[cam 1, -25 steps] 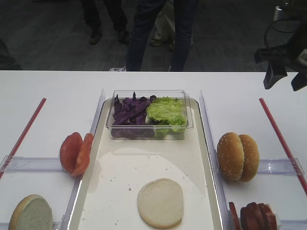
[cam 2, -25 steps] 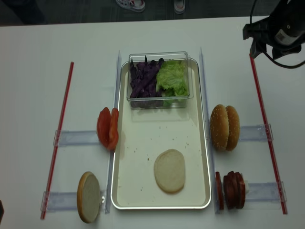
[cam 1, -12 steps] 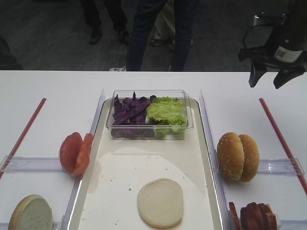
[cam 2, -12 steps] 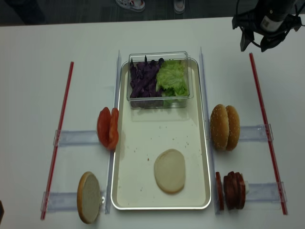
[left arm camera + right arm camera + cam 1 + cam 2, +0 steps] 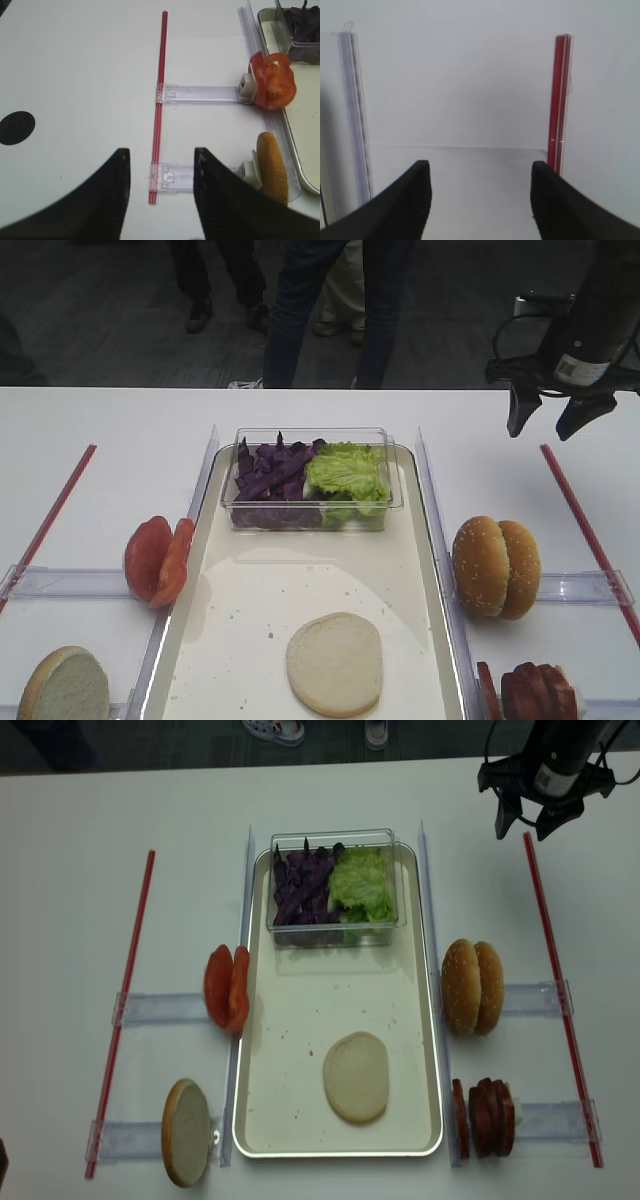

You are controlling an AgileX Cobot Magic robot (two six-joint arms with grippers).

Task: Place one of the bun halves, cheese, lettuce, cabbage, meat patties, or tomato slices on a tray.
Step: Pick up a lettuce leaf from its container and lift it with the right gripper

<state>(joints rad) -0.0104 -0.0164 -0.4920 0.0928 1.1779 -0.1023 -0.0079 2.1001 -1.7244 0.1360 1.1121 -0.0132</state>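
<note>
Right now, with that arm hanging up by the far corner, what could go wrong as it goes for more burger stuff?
The open right gripper hovers beyond the clear tub; a low approach might clip its wall. The bun halves and meat patties stand on edge in holders, so a poor pinch could topple them. One bun half already lies on the tray; a careless drop could shove it.

Right arm (image 5: 590, 320), upper right of frame: black casing, white label, looped black cables (fingers (image 5: 405, 205) matte black, ribbed).

pale bun half (image 5: 355, 1077) flat on tray (image 5: 300, 1020)
</note>
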